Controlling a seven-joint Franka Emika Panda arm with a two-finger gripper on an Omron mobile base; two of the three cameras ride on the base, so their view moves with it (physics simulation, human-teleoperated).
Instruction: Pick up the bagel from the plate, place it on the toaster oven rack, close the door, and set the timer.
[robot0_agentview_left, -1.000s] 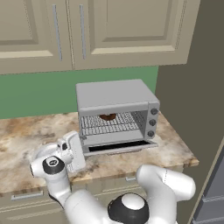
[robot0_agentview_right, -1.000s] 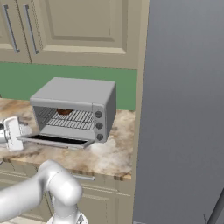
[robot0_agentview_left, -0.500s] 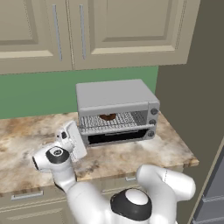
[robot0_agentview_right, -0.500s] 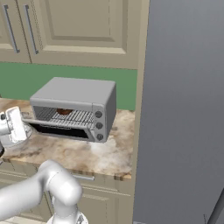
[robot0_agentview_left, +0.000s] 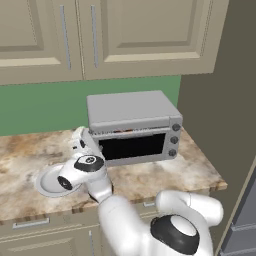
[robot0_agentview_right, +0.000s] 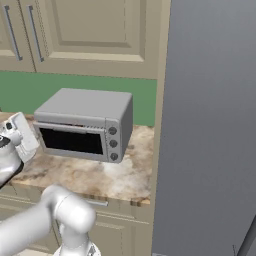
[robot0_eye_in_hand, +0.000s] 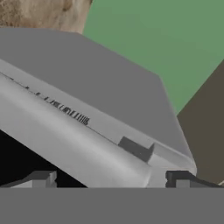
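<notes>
The toaster oven's door (robot0_agentview_left: 132, 146) stands almost upright, its black glass facing out, also seen from the other side as the door (robot0_agentview_right: 72, 141). A narrow slit stays along its top edge, where thin bars of the rack (robot0_eye_in_hand: 65, 111) show. The bagel is mostly hidden behind the door. My gripper (robot0_agentview_left: 81, 139) is at the door's upper left corner, open, with the door's grey top frame (robot0_eye_in_hand: 87, 148) lying between its wide-apart fingertips (robot0_eye_in_hand: 41, 179). Nothing is held. The grey-white plate (robot0_agentview_left: 50, 182) lies bare on the counter, left of the oven and below my hand.
Three round knobs (robot0_agentview_left: 174, 140) sit in a column on the oven's right panel. Cream wall cabinets (robot0_agentview_left: 125, 35) hang above. A tall grey appliance side (robot0_agentview_right: 210, 125) stands right of the marble counter (robot0_agentview_left: 165, 175), whose front edge runs close below the oven.
The door has swung up from lying open to nearly closed, hiding most of the bagel and most of the rack. My gripper rose with the door's left edge, jaws still open.
</notes>
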